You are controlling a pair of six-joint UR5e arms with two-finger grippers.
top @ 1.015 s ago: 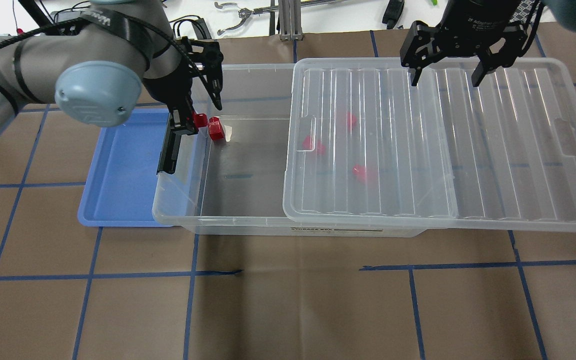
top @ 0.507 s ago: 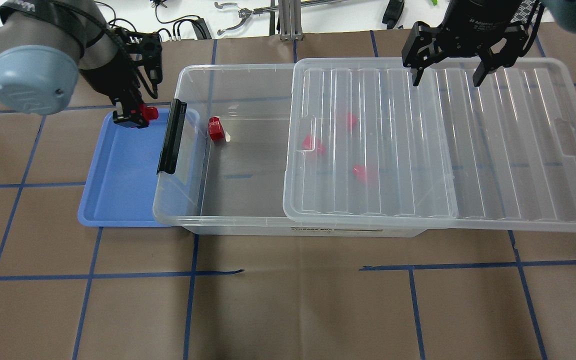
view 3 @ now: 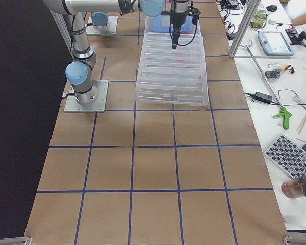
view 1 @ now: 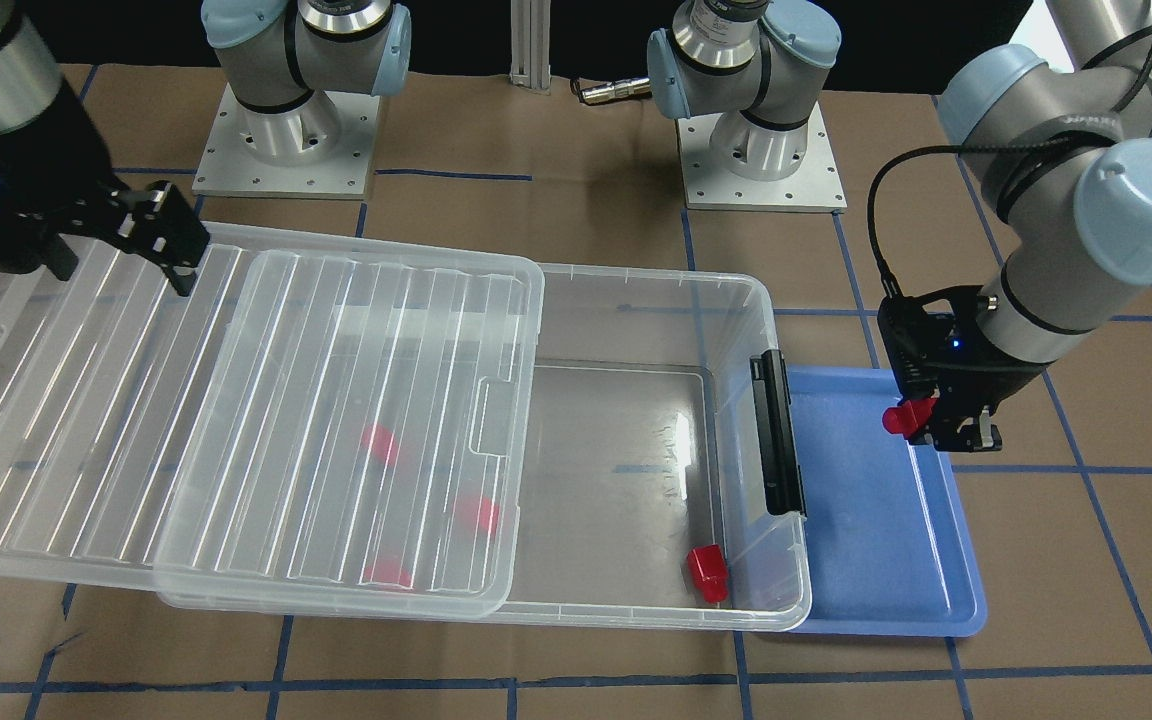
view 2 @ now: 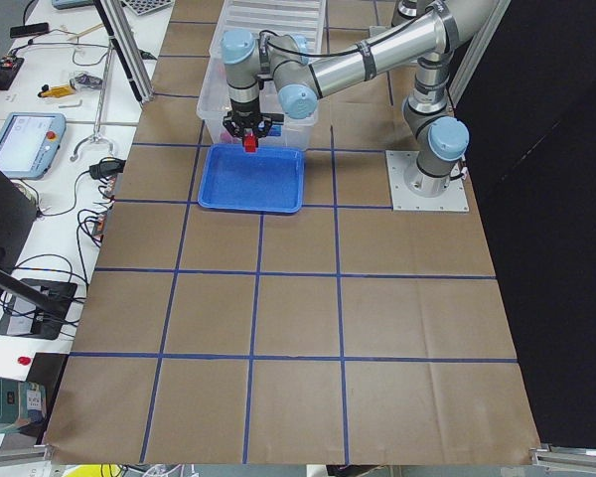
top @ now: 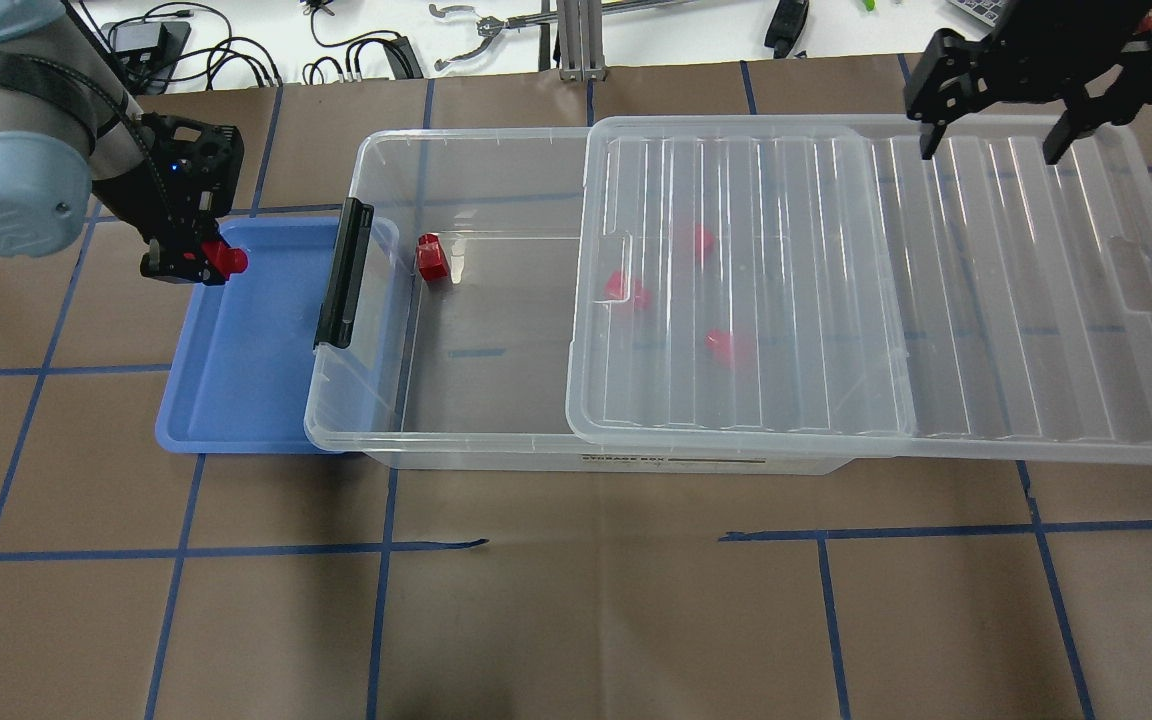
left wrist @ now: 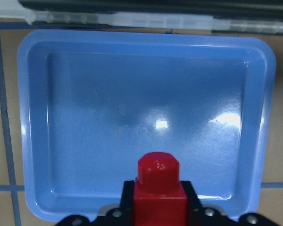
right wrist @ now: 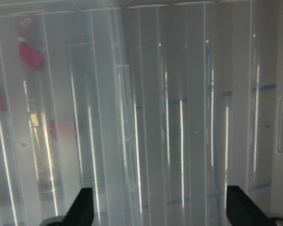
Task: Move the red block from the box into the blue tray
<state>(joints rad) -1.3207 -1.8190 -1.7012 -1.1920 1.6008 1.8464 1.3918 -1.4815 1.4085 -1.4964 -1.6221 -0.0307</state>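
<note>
My left gripper [top: 204,266] is shut on a red block [top: 229,261] and holds it above the far left corner of the blue tray [top: 236,400]. The wrist view shows the block [left wrist: 158,181] between the jaws, over the tray's [left wrist: 33,117] near rim. In the front view the block [view 1: 904,418] hangs over the tray [view 1: 936,600]. The clear box [top: 356,430] lies beside the tray, its lid [top: 1036,300] slid to the right. One red block [top: 430,258] lies in the open part; three more [top: 726,345] show through the lid. My right gripper [top: 994,135] is open above the lid's far edge.
The box's black latch bar [top: 342,272] stands between the tray and the box's open part. Cables and tools [top: 476,30] lie on the white bench beyond the table. Both arm bases [view 1: 286,110] stand on the robot's side.
My left gripper has carried the red block left, out of the box and over the latch bar, to above the tray's far left corner. My right gripper has shifted right along the lid's far edge.
</note>
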